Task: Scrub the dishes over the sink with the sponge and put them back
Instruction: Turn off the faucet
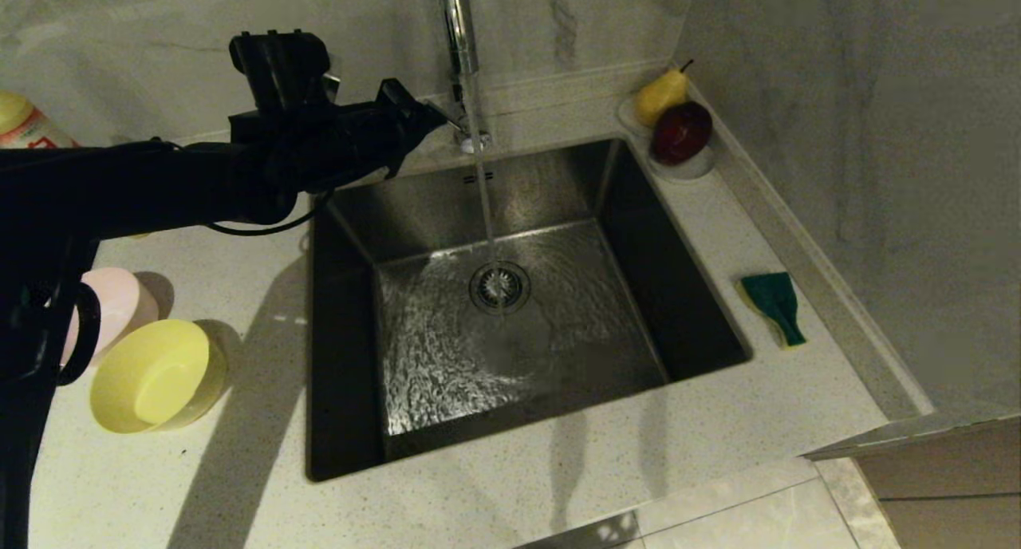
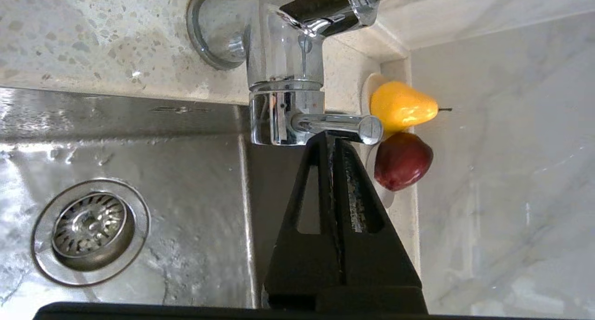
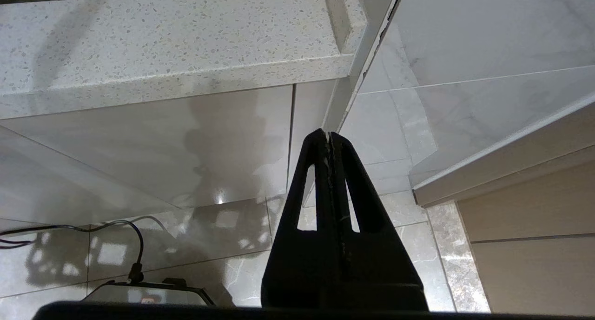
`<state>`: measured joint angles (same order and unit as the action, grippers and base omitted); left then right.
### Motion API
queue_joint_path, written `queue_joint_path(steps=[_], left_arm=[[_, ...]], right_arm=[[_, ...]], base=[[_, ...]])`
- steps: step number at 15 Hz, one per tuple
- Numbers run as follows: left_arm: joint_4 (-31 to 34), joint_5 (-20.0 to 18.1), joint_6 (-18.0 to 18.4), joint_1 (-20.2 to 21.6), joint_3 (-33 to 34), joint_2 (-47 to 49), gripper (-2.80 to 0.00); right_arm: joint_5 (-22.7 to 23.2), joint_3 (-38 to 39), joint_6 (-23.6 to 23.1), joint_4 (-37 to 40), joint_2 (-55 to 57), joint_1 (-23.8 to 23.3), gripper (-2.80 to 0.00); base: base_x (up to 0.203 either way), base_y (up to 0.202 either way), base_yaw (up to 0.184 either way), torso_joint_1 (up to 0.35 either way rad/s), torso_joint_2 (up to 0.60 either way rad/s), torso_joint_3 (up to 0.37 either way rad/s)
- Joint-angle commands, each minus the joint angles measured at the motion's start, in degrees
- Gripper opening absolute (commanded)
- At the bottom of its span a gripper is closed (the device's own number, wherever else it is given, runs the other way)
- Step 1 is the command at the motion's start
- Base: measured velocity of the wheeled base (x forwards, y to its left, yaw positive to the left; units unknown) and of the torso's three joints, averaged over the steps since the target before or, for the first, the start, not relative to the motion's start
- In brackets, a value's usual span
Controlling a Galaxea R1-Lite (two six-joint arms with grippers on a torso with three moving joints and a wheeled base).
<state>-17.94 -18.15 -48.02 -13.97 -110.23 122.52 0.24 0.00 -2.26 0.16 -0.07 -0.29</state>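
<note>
Nearest the head camera, at the counter's (image 1: 558, 485) left edge, sit a yellow bowl (image 1: 155, 376) and, just behind it and partly hidden by the arm, a pale pink bowl (image 1: 120, 302); a light blue one cannot be seen. Right of them the sink (image 1: 351, 238) fills the middle of the counter, with water running from the tap (image 1: 459, 22) onto the drain strainer (image 1: 500, 286). On the counter strip along the sink's right edge lies the sponge (image 1: 774, 306), green face up. At the far right corner a white dish (image 1: 690, 166) bears a yellow pear (image 1: 660, 96) and a dark red fruit (image 1: 680, 132). Over the sink's far left corner reaches the left gripper (image 1: 431, 118), its tip close to the tap's base.

From the left wrist, the left gripper's fingers (image 2: 320, 190) are pressed together with nothing between them, the tip touching or just short of the tap's lever (image 2: 339, 125); which, I cannot tell. Beyond are the pear and red fruit.

From the right wrist, the right gripper (image 3: 329, 136) hangs below the counter's front edge beside the cabinet (image 3: 153, 138), its fingers together and empty, above a tiled floor (image 3: 241, 259).
</note>
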Motion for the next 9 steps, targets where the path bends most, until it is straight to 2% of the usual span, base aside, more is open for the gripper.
queue_joint_path(steps=[1,9], left_arm=[[-0.38,-0.04,-0.41,0.39,-0.24,0.25,-2.80],[-0.70,-0.13,-0.68,1.94,-0.51,0.79,-2.80]], right_arm=[[0.02,0.00,-0.03,0.02,0.07,0.03,-2.80],[0.02,0.00,-0.03,0.02,0.07,-0.06,-2.80]], base=[[0.000,0.000,0.000,0.000,0.00,0.000],[0.000,0.000,0.000,0.000,0.00,0.000]])
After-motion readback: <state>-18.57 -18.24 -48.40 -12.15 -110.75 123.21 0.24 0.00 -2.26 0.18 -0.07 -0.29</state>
